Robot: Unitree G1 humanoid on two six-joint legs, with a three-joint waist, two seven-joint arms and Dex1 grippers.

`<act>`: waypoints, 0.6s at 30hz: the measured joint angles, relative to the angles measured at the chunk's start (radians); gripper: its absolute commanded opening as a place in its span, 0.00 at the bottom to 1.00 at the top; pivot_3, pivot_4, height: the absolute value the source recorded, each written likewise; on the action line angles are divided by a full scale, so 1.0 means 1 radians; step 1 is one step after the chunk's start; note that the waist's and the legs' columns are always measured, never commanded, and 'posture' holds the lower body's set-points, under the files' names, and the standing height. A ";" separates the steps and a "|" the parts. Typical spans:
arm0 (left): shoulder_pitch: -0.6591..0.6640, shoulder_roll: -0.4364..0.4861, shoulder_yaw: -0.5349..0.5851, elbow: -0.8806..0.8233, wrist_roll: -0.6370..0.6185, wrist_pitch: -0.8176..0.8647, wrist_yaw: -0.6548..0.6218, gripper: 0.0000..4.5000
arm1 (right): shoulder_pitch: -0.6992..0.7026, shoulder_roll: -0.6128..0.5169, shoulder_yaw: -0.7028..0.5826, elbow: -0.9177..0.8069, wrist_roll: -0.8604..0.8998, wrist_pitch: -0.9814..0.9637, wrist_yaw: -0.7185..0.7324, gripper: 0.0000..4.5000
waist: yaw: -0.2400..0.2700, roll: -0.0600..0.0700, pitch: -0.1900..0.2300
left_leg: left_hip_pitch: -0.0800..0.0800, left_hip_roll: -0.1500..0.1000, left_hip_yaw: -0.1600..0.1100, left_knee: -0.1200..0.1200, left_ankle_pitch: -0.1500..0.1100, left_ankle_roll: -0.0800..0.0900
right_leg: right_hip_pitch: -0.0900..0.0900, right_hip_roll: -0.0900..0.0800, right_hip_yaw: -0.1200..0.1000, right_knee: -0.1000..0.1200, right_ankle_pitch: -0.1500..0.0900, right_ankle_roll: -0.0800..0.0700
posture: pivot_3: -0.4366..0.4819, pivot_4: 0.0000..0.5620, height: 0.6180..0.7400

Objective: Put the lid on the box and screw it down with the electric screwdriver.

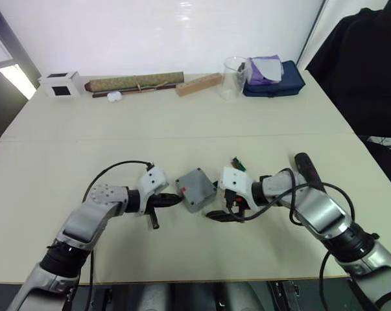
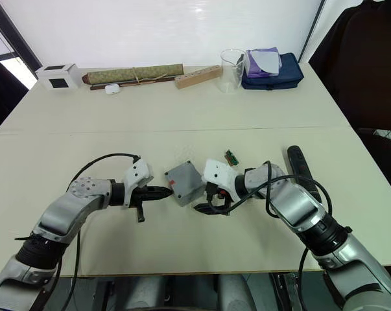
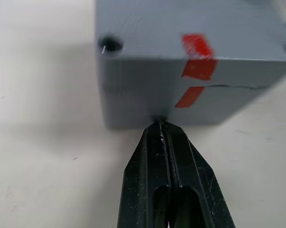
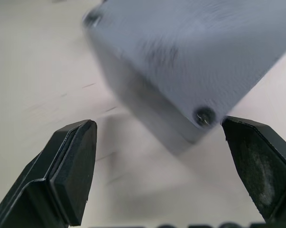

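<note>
Your box [image 1: 196, 188], lid [image 3: 190, 28] on, sits on the table [image 1: 182, 129] between both grippers. Left gripper [image 3: 162, 127] is closed, tips touching its side; right gripper [image 4: 157, 137] is spread beside it. Red marks [image 3: 198, 57], no writing.

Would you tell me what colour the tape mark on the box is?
Red, clearest in the left wrist view, on the grey box.

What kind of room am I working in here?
Probably a lab or test room, not a home: one plain pale table against a bare white wall, with odd props along its far edge, like a clear cup and white cube.
</note>
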 measured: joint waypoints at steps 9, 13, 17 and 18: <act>-0.025 0.008 0.003 0.023 0.010 -0.003 -0.004 0.00 | 0.040 0.017 -0.018 -0.086 0.008 0.083 -0.012 0.99 | 0.000 0.000 0.000 | 0.000 0.000 0.000 0.000 0.000 0.000 | 0.000 0.000 0.000 0.000 0.000 0.000 | 0.48 0.27 1.00; -0.041 0.009 0.003 0.036 0.012 -0.005 -0.015 0.00 | 0.050 0.028 -0.028 -0.096 0.008 0.101 -0.028 0.99 | 0.001 0.000 0.000 | 0.000 0.000 0.000 0.000 0.000 0.000 | 0.000 0.000 0.000 0.000 0.000 0.000 | 0.48 0.27 1.00; -0.062 0.009 0.005 0.056 0.009 -0.022 -0.030 0.00 | 0.051 0.028 -0.038 -0.100 0.010 0.107 -0.038 0.99 | 0.001 0.000 0.000 | 0.000 0.000 0.000 0.000 0.000 0.000 | 0.000 0.000 0.000 0.000 0.000 0.000 | 0.48 0.27 1.00; -0.066 0.009 0.014 0.059 -0.006 -0.019 -0.039 0.00 | 0.057 0.029 -0.065 -0.116 0.019 0.130 -0.052 0.99 | 0.001 0.000 0.000 | 0.000 0.000 0.000 0.000 0.000 0.000 | 0.000 0.000 0.000 0.000 0.000 0.000 | 0.48 0.27 1.00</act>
